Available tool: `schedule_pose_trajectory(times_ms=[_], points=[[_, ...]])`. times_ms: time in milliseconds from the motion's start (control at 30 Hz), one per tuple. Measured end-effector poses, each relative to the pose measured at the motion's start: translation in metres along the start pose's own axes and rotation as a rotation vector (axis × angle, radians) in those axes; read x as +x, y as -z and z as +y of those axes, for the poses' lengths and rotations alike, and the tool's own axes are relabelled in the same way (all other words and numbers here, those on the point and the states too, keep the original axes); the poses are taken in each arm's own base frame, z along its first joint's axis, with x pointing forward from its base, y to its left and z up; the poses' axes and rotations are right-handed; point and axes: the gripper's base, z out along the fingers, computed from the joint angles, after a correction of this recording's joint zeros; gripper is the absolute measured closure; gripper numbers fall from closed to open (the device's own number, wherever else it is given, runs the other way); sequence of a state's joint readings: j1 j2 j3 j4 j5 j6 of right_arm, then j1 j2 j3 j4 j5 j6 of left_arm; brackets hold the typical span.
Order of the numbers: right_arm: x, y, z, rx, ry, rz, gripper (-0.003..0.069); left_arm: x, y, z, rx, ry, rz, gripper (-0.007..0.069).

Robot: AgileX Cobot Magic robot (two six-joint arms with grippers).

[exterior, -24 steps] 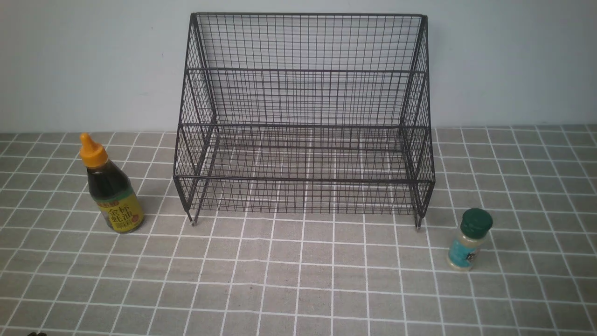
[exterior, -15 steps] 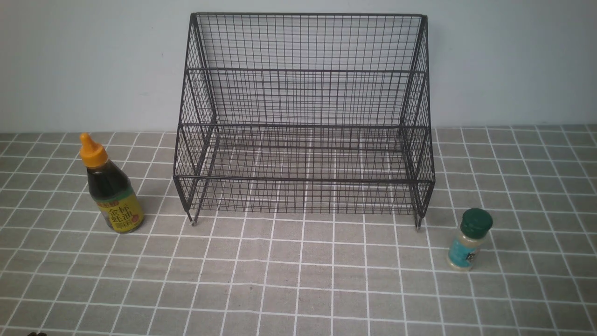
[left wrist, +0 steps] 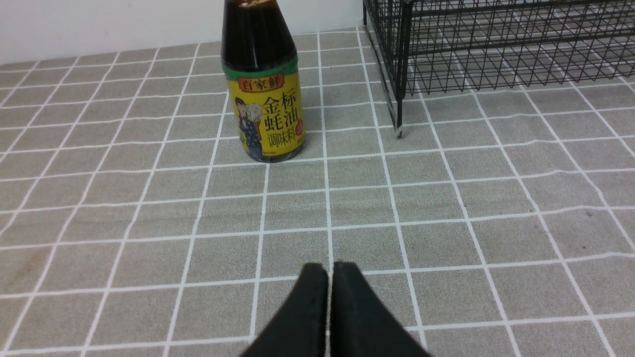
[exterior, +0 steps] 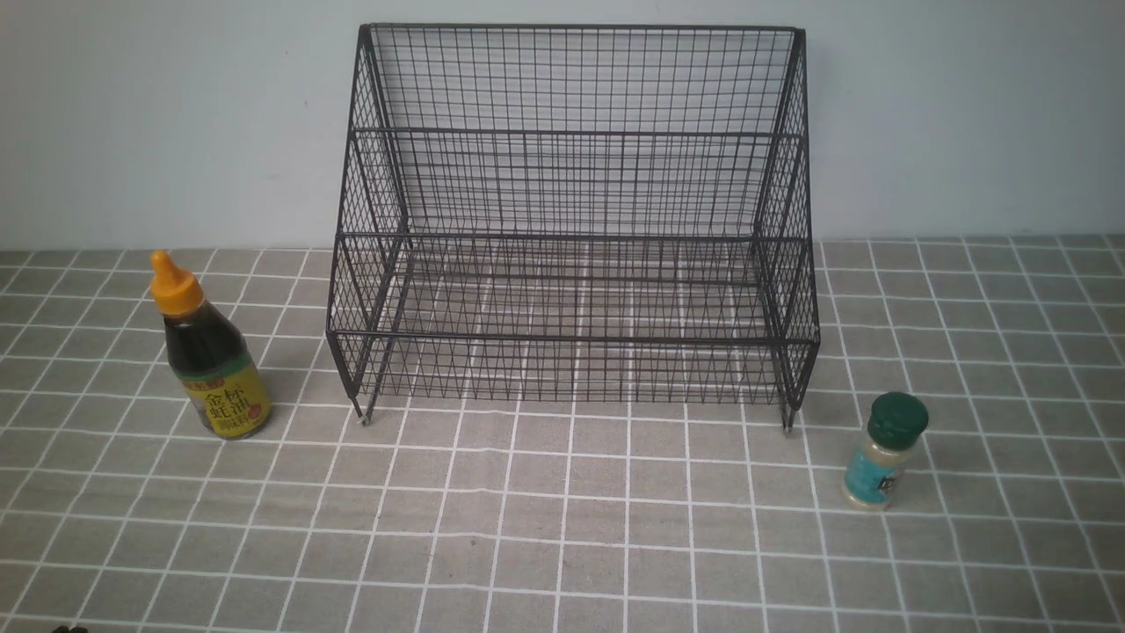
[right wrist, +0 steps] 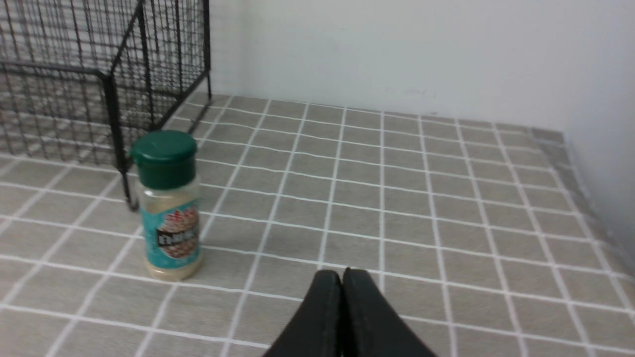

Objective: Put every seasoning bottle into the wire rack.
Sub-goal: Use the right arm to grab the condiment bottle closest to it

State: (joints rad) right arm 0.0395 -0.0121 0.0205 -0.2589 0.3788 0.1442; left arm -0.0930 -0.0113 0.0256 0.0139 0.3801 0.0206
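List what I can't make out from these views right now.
- Left wrist view: the orange cap of the sauce bottle is cut off by the picture's edge.
- Left wrist view: most of the wire rack lies past the edge.
- Right wrist view: the rack's far end is cut off too.
- Front view: both hands are outside it, bar a dark scrap at the near edge that I can't identify.
- Right wrist view: the small print on the shaker is too blurred to read.

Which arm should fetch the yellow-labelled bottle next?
Probably the left: the left gripper is shut and empty, and its wrist view shows the yellow-labelled bottle. The right wrist view shows only the green-capped shaker and rack.
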Motion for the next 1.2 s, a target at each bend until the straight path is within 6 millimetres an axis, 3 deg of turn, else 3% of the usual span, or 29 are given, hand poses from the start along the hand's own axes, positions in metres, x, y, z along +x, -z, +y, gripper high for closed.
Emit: schedule_pose_trajectory(times_ms=[300, 600, 1000, 1067, 1100, 1200], points=[[-0.002, 0.0, -0.001, 0.01, 0.038, -0.037, 0.0673, 0.0, 0.0, 0.0, 0.0, 0.0, 0.0, 0.063], [-0.037, 0.008, 0.002, -0.142, -0.551, -0.414, 0.0673, 0.0, 0.0, 0.0, 0.0, 0.0, 0.0, 0.063], [-0.051, 0.015, -0.001, -0.185, -0.671, -0.55, 0.0673, 0.0, 0.0, 0.0, 0.0, 0.0, 0.0, 0.063], [-0.068, 0.022, -0.003, -0.201, -0.67, -0.529, 0.0673, 0.0, 0.0, 0.0, 0.0, 0.0, 0.0, 0.063], [-0.087, 0.029, -0.005, -0.202, -0.646, -0.483, 0.0673, 0.0, 0.0, 0.0, 0.0, 0.0, 0.0, 0.063], [-0.131, 0.032, -0.011, -0.144, -0.539, -0.199, 0.0673, 0.0, 0.0, 0.0, 0.0, 0.0, 0.0, 0.063]])
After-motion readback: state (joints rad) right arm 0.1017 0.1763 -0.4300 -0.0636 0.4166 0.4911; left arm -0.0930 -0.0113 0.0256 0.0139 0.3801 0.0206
